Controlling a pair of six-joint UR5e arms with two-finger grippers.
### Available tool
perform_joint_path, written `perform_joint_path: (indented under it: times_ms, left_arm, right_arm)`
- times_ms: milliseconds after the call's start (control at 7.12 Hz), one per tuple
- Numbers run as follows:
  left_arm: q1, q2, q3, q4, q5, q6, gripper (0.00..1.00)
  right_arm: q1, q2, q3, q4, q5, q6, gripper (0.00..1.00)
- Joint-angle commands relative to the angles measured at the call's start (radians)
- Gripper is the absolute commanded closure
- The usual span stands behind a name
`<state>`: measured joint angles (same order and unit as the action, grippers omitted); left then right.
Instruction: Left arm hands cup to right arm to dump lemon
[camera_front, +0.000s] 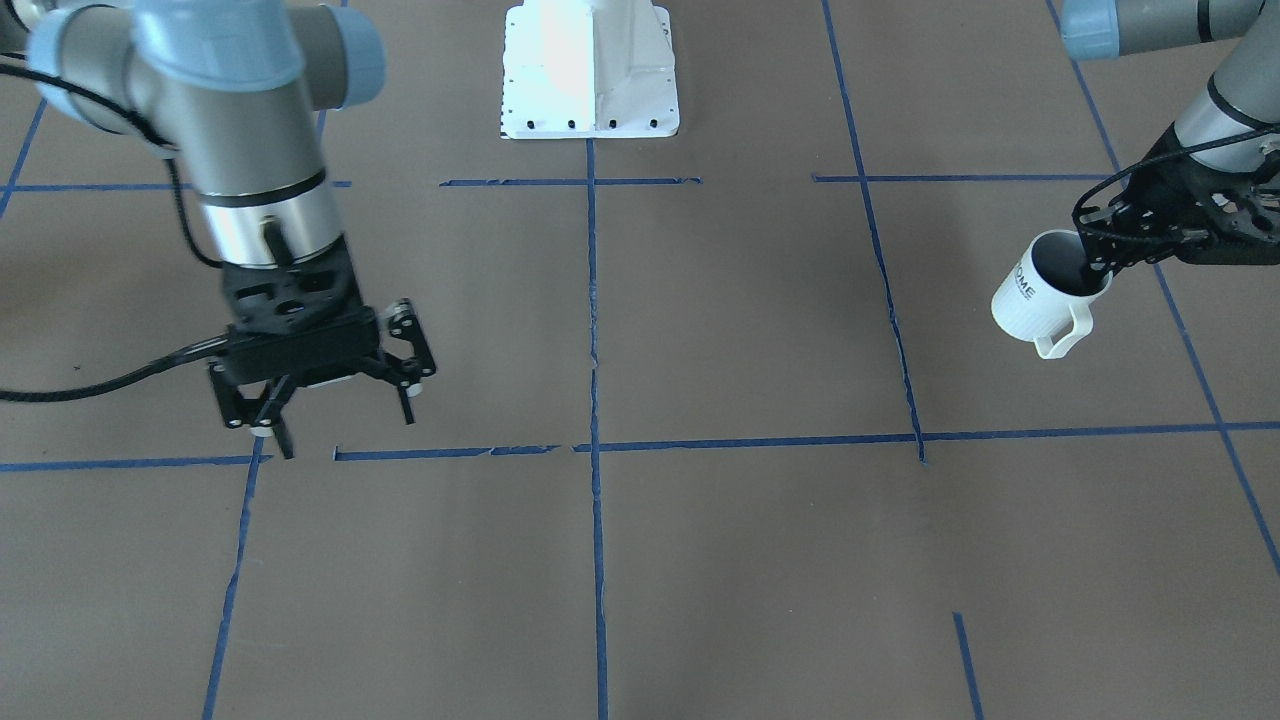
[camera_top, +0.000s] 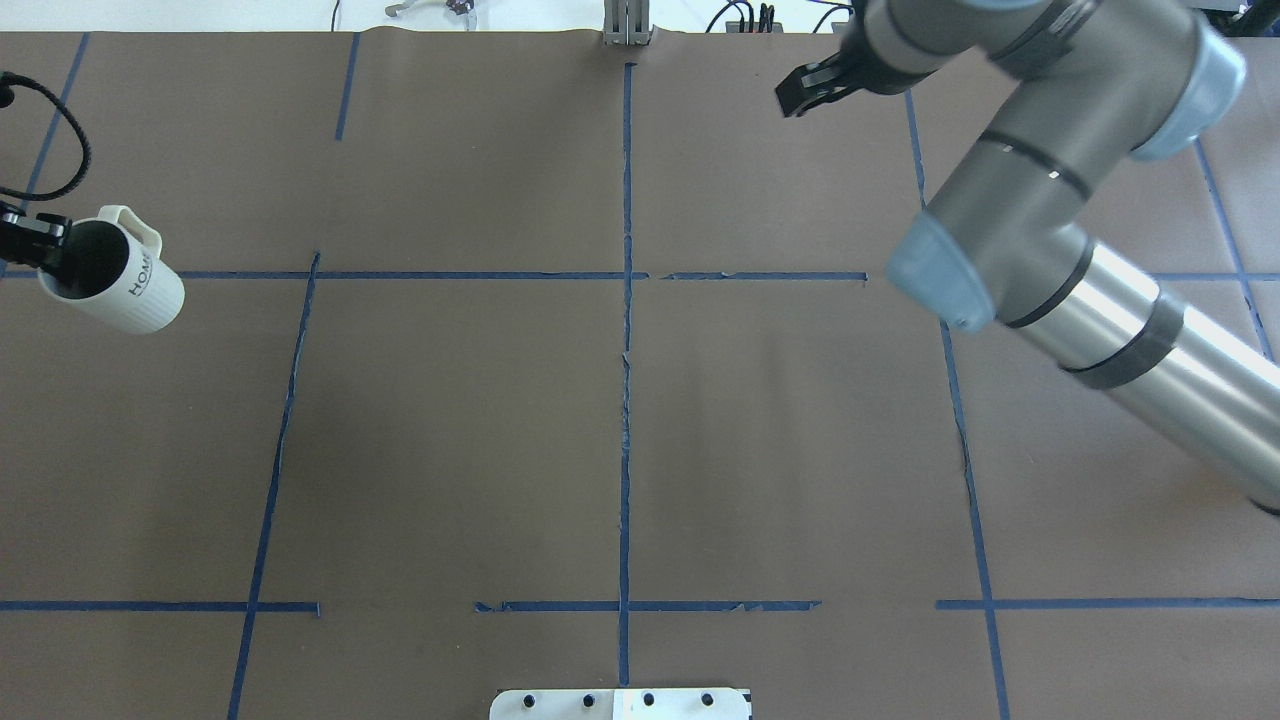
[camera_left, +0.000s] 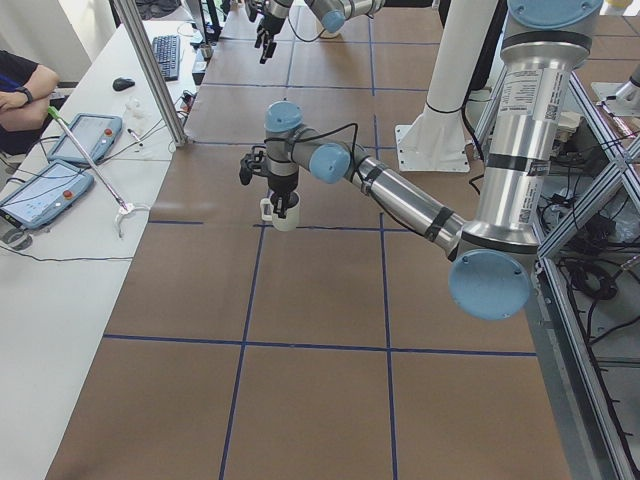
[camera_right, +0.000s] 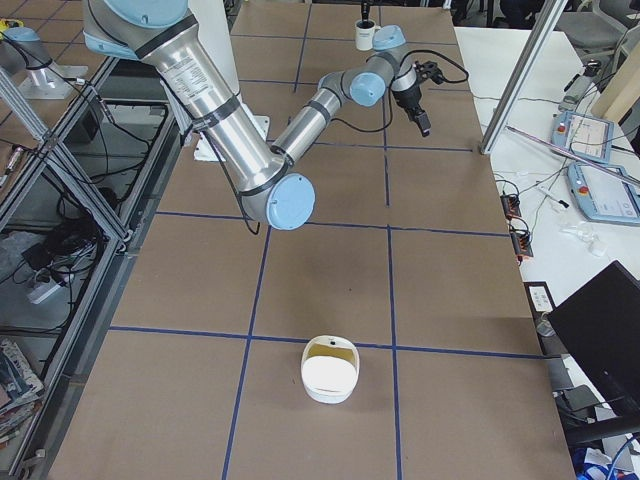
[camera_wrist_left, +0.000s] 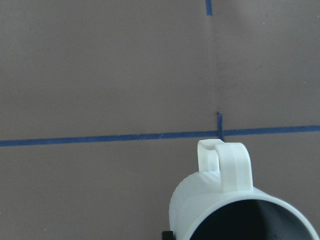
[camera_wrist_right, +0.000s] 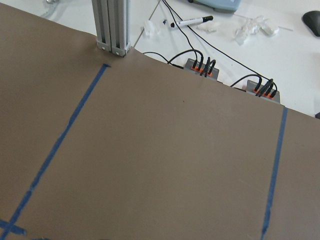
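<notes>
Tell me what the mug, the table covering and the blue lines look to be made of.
Mug: probably glazed ceramic; thick white wall and handle, smooth outside, faint sheen, dark grey inside.
Table covering: matte brown paper or thin card, likely; no glare, a rough seam down the middle.
Blue lines: adhesive tape, by the look; ragged, torn ends and small gaps.
</notes>
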<state>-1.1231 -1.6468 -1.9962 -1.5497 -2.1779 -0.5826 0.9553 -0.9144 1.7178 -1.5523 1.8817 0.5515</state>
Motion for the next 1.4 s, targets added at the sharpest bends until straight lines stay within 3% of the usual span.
perform_joint_path:
  times_ms: [0,140,281,561,702,1263]
  left_arm:
    - [0.000,0.063,0.032,-0.047,-0.002,0.015,1.00]
    - [0.000,0.067,0.045,-0.061,-0.003,0.009,1.00]
    - [0.000,0.073,0.078,-0.076,-0.002,0.010,1.00]
    - [0.006,0.076,0.237,-0.293,-0.002,0.000,1.00]
    - [0.006,0.071,0.266,-0.350,-0.002,-0.028,1.00]
    - [0.074,0.068,0.309,-0.380,0.000,-0.026,0.97]
  right_arm:
    - [0.231,-0.095,0.005,-0.101,0.309,-0.257,0.00]
    - [0.316,-0.131,0.012,-0.142,0.382,-0.381,0.00]
    - [0.336,-0.215,0.061,-0.161,0.390,-0.456,0.00]
    - [0.364,-0.325,0.098,-0.163,0.390,-0.575,0.00]
    - [0.365,-0.386,0.129,-0.161,0.389,-0.609,0.00]
    - [0.376,-0.483,0.134,-0.149,0.373,-0.624,0.00]
